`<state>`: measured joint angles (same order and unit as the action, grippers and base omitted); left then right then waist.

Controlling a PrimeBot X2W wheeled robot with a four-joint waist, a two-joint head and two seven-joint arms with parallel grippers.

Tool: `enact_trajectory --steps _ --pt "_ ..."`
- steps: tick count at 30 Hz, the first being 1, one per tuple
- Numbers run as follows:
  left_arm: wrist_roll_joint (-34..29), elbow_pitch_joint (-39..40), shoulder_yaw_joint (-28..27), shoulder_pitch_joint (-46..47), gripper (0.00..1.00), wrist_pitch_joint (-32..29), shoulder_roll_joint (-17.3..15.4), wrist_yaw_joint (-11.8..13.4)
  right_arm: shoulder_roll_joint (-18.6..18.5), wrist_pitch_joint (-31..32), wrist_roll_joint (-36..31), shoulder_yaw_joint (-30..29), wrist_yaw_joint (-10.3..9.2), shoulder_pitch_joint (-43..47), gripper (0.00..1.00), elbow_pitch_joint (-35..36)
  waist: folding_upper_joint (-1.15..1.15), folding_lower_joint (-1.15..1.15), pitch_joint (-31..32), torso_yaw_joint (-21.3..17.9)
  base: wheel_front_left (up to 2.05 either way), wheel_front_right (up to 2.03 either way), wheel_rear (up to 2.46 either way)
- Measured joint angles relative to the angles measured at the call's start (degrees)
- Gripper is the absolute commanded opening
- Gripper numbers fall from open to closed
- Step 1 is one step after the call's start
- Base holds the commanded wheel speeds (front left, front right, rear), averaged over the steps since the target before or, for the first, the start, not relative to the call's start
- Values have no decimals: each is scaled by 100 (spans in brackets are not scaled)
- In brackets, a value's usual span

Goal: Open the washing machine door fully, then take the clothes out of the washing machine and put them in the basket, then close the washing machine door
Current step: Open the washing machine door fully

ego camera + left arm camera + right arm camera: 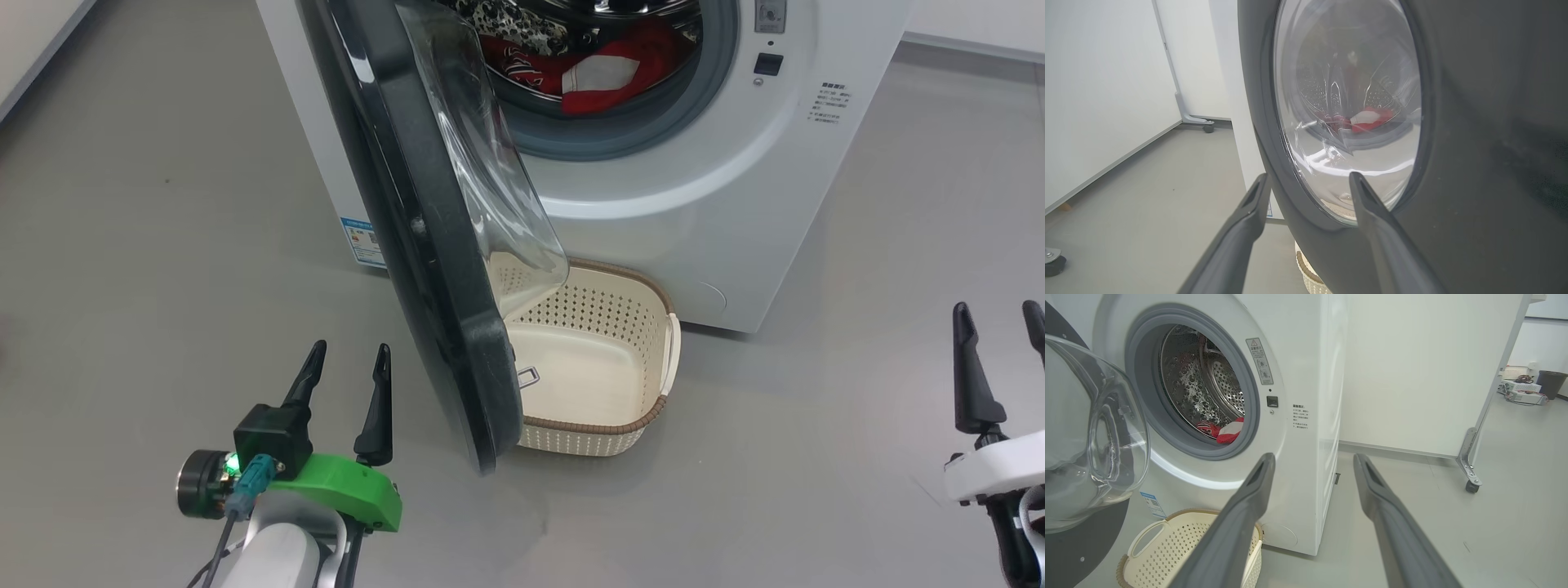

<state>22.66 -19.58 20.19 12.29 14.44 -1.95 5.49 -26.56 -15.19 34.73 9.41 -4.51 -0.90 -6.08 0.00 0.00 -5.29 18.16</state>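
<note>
Red clothes (604,77) inside the washing machine (735,204) at twelve o'clock, door (424,245) only part-open over the basket (588,426) at six, left gripper (350,346) and right gripper (998,306) spread, empty; risks clipping the door edge reaching in

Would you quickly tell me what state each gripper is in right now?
Left gripper: open, holding nothing.
Right gripper: open, holding nothing.

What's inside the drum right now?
Red clothes with white trim lie at the front of the drum, a dark patterned piece beside them. The door covers the opening's left part in the head view, so anything there is hidden.
</note>
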Motion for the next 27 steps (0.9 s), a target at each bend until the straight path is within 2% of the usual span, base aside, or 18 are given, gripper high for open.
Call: enact_trajectory --steps 2,10,27 --pt "0 0 -4 -1 100 0 0 -1 29 16 -122 36 -125 63 100 -2 0 0 3 -10 0 0 0" --pt "-7 -11 -96 -8 100 0 1 -23 487 34 -487 98 -214 405 100 -8 0 0 14 -41 0 0 0" --pt "-19 -54 -178 -52 100 0 -1 -24 1216 35 -1049 70 -229 491 100 256 0 0 32 -149 0 0 0"
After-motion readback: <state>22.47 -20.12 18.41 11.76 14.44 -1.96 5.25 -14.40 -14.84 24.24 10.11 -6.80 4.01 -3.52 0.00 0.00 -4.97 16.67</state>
